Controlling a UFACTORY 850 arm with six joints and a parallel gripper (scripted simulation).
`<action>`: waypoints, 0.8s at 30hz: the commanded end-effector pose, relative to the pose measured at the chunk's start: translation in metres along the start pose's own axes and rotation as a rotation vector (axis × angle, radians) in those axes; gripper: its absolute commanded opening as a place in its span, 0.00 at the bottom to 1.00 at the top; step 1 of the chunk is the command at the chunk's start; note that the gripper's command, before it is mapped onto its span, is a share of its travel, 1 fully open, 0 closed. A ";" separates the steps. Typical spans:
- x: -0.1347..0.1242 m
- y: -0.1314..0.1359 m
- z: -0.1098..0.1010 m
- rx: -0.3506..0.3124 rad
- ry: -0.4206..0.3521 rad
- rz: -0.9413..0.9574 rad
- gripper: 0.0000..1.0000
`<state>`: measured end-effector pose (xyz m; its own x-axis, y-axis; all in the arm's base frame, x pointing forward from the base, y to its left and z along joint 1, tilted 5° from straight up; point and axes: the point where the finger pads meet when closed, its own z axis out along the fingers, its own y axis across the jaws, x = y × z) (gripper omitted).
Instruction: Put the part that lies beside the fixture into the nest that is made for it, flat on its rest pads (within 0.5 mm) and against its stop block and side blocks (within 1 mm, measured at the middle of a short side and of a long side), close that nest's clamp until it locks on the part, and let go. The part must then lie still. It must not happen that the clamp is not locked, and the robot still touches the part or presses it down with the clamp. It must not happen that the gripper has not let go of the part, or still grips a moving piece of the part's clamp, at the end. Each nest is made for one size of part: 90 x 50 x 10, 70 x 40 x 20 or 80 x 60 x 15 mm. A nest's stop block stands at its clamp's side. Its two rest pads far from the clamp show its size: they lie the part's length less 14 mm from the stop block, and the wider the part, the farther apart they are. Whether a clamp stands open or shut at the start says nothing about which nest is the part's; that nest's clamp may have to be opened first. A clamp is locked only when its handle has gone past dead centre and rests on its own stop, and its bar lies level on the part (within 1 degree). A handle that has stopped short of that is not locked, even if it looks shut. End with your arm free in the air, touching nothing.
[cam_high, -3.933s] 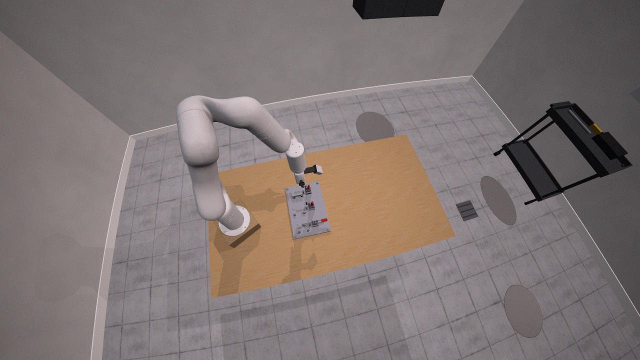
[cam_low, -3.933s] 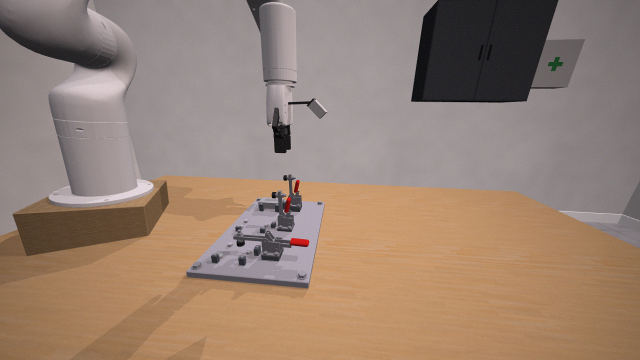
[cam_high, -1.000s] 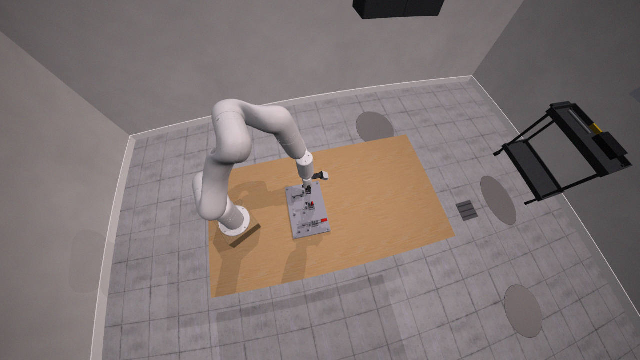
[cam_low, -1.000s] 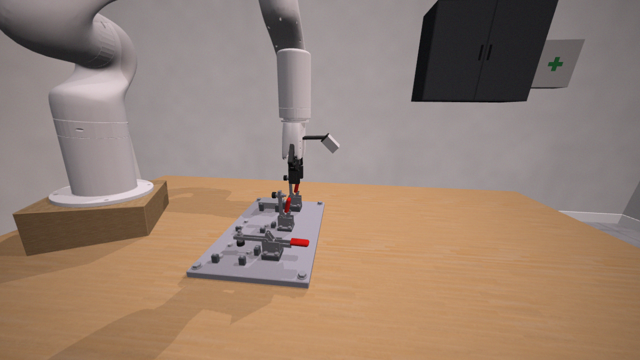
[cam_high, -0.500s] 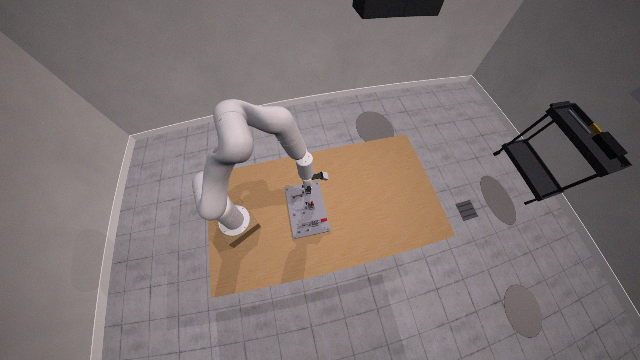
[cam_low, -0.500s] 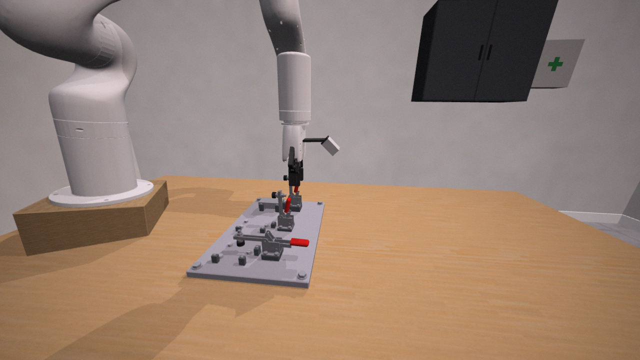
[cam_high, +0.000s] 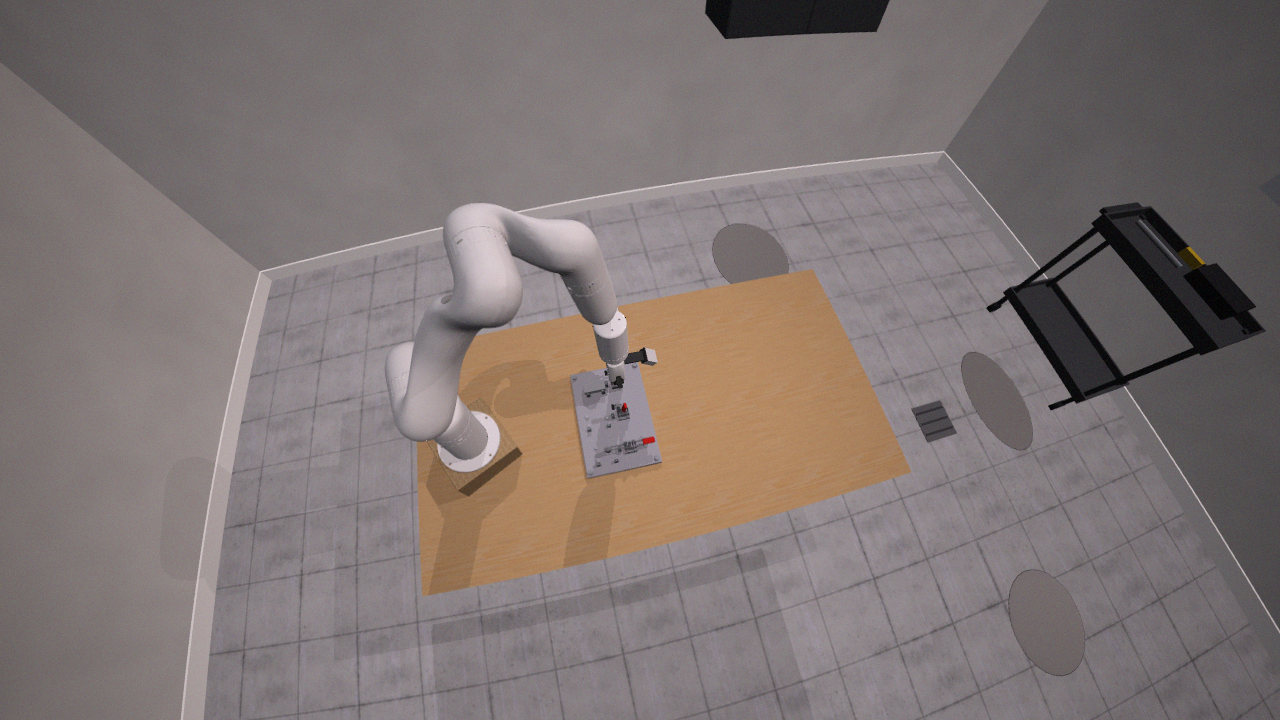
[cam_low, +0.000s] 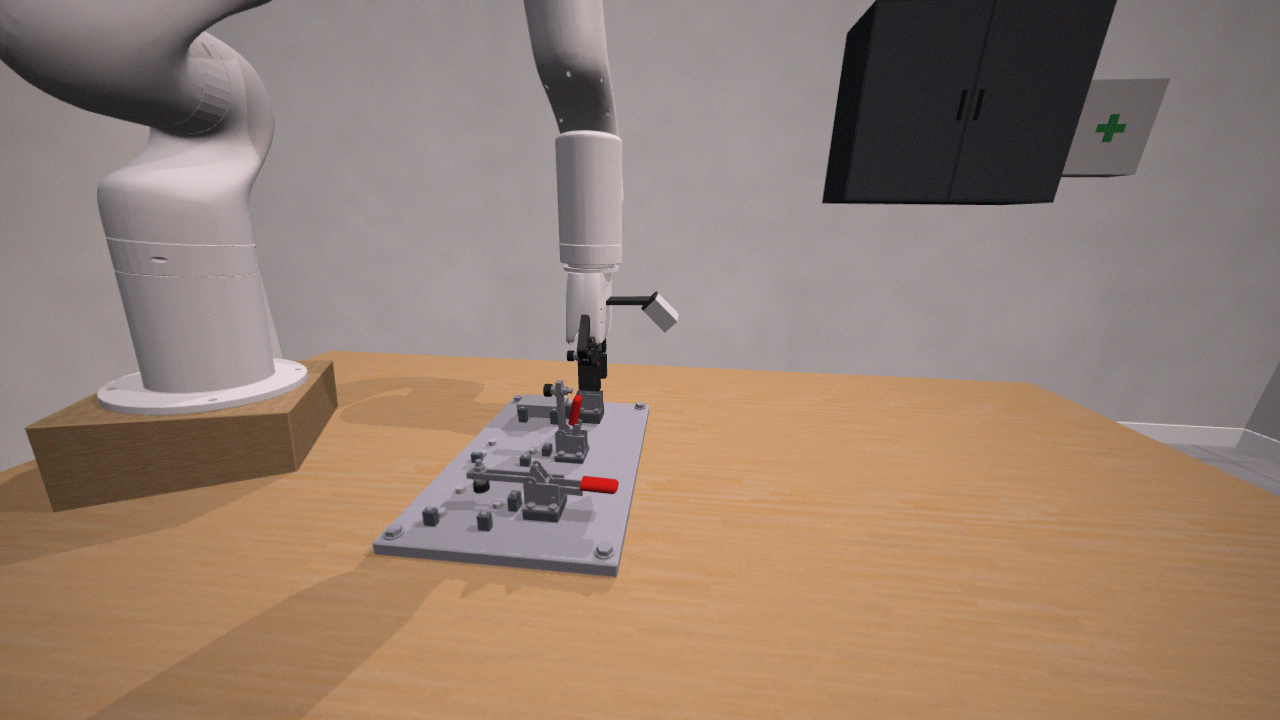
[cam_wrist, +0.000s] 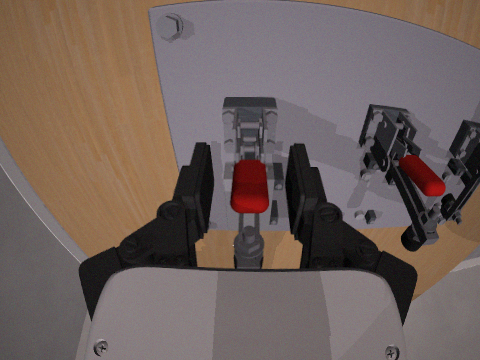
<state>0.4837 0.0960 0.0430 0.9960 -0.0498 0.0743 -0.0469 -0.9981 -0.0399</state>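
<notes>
Fixture plate (cam_low: 617, 465) flat on the tabletop (cam_low: 895, 537), long axis running near to far, with three toggle clamps in a row along it. Near clamp handle (cam_low: 597, 484) lying level, red grip pointing right. Middle clamp handle (cam_low: 575, 409) standing up, leaning slightly right. Far clamp handle (cam_wrist: 250, 186) seen end-on from the wrist view, red grip between the black fingers. Cannot pick out the part in any view, so cannot tell its place or heading.

End effector (cam_wrist: 250, 152) pointing straight down over the far end of the plate, about half open, one finger on each side of the far clamp's red grip. Visible gap on both sides of the grip in the wrist view; nothing gripped. Fingertips low beside the far clamp in the exterior view, whether touching the plate cannot tell.
</notes>
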 end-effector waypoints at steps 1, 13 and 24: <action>0.001 0.000 0.001 0.001 0.002 0.000 0.47; 0.001 0.000 0.001 0.001 0.002 0.000 0.47; 0.001 0.000 0.001 0.001 0.002 0.000 0.00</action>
<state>0.4839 0.0960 0.0419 0.9960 -0.0498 0.0745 -0.0468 -0.9981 -0.0407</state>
